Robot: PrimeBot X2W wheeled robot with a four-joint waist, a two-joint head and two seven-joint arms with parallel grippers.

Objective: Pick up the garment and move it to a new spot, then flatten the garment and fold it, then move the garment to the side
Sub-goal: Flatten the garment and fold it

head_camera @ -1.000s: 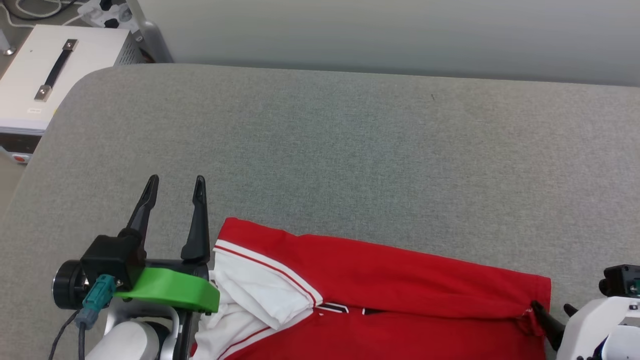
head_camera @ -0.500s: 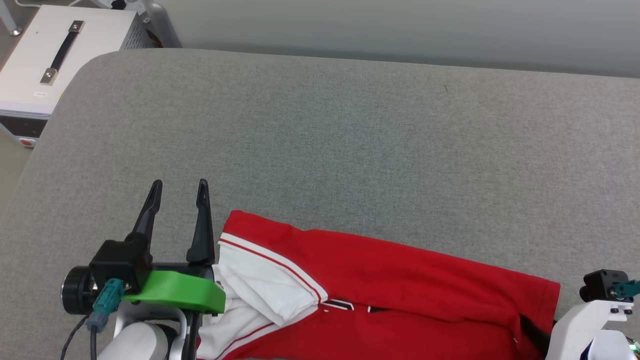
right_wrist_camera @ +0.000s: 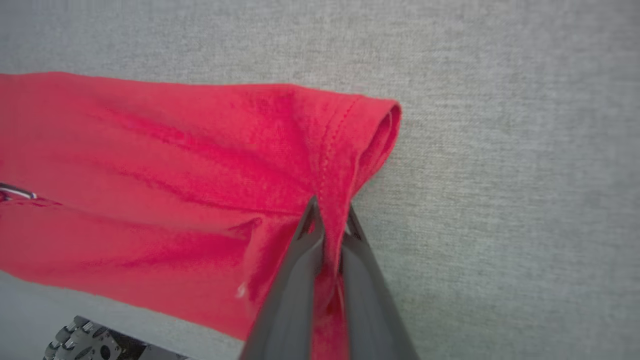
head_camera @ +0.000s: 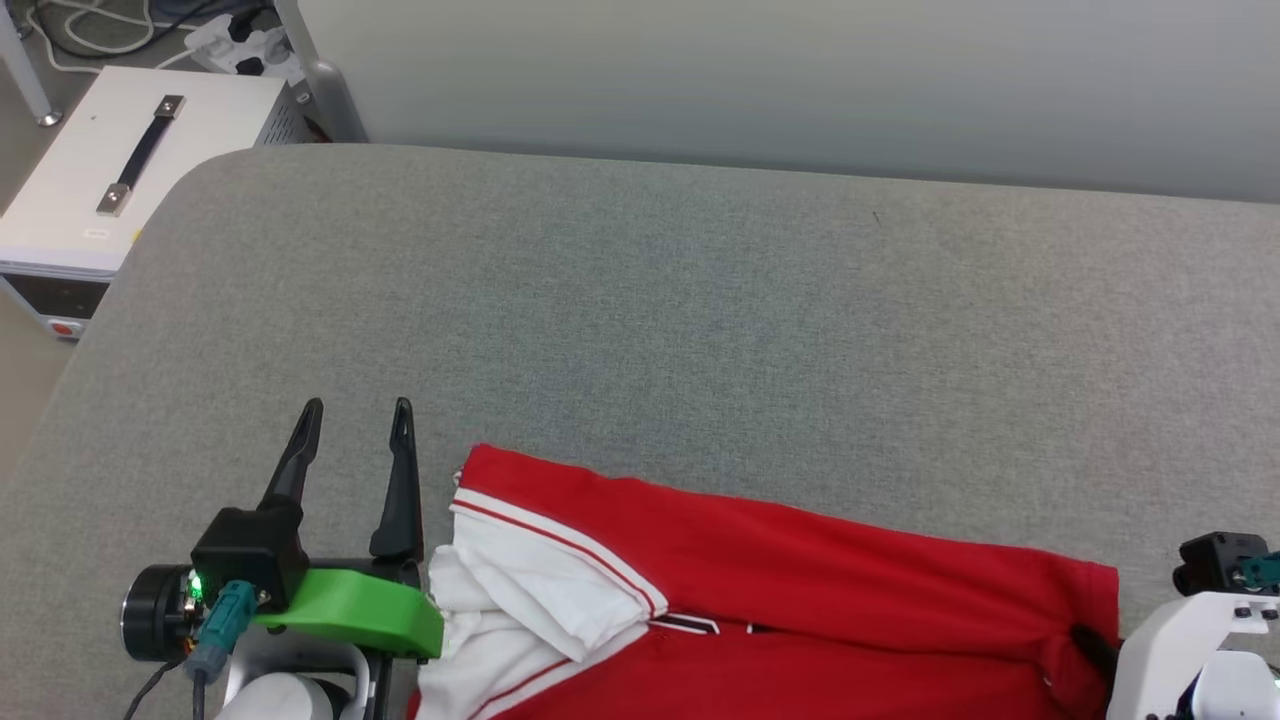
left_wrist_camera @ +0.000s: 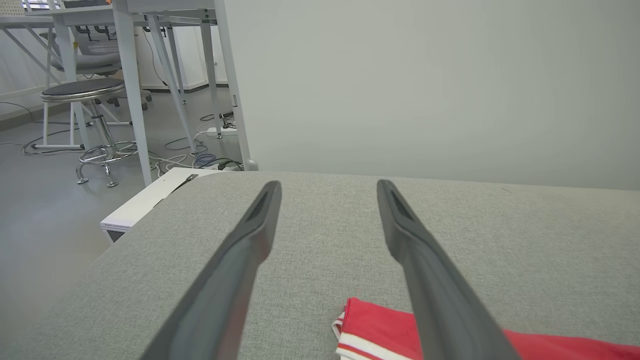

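The right gripper [right_wrist_camera: 327, 212] has its two dark fingers pressed together on a pinch of red cloth. In the right wrist view, a fold at the hem corner of the garment [right_wrist_camera: 175, 160] rises between the tips. In the head view this pinch sits at about 4 o'clock, at the garment's right end, with the pale forearm just beyond it toward 5 o'clock.

The left gripper [head_camera: 355, 410] has its fingers spread wide with nothing between them, tips pointing to 12 o'clock. It stands just beside the garment's left end, at about 8 o'clock. Its inner finger does not touch the white sleeve.

The garment lies along the near edge of the grey padded table [head_camera: 700, 300], from 7 to 4 o'clock. Its red body is folded over, a white sleeve with red trim is bunched at its left end, and a sliver of black-and-white print shows at the fold.

At 10 o'clock, off the table's rounded corner, a white case [head_camera: 130, 180] with a black strap handle stands shut, its contents hidden. A pale wall [head_camera: 800, 80] runs behind the table at 12 o'clock.
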